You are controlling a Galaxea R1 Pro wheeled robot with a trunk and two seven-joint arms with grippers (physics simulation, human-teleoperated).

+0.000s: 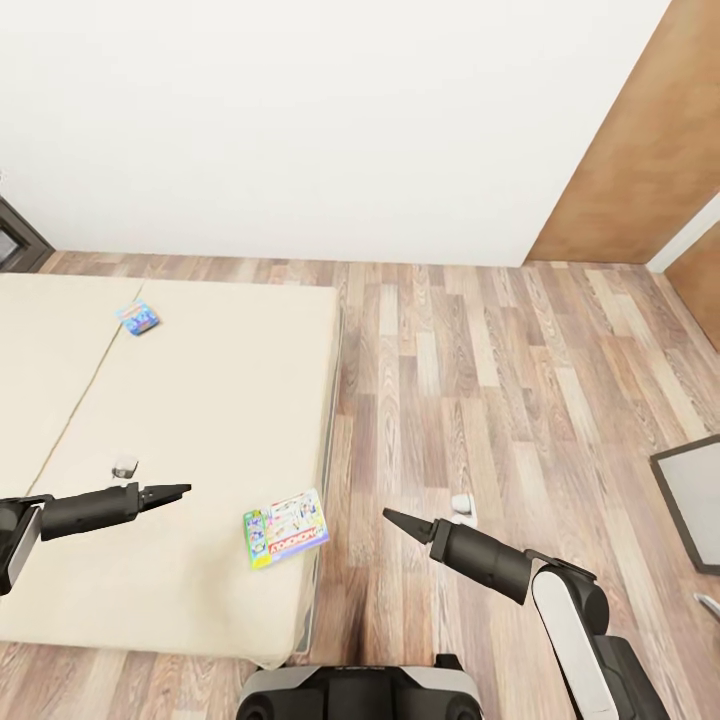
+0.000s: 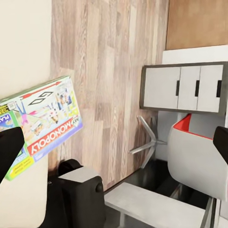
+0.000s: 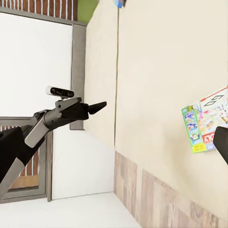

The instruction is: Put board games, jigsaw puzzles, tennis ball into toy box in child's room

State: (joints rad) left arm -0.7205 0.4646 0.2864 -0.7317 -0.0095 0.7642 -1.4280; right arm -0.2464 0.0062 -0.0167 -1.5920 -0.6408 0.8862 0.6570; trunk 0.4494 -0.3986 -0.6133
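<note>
Overhead, 2 board games (image 1: pixel 286 527) (image 1: pixel 138 318) lie on the bed (image 1: pixel 200 420); both grippers' (image 1: pixel 178 490) (image 1: pixel 392 516) tips are apart, empty.

Bright, even, flat simulator light; sharp focus, faint shadows beneath the bed (image 1: pixel 200 400), no glare

The bed (image 1: pixel 200 400) had a matt cream cloth top with one faint seam. Near its front edge, the Monopoly board game (image 1: pixel 286 527) was printed card with a slight sheen. The floor (image 1: pixel 480 400) was brown wood plank, grained and satin. The wall (image 1: pixel 330 120) looked smooth matt white. Both pincers, left pincer (image 1: pixel 170 492) and right pincer (image 1: pixel 400 520), were matt black plastic.
</note>
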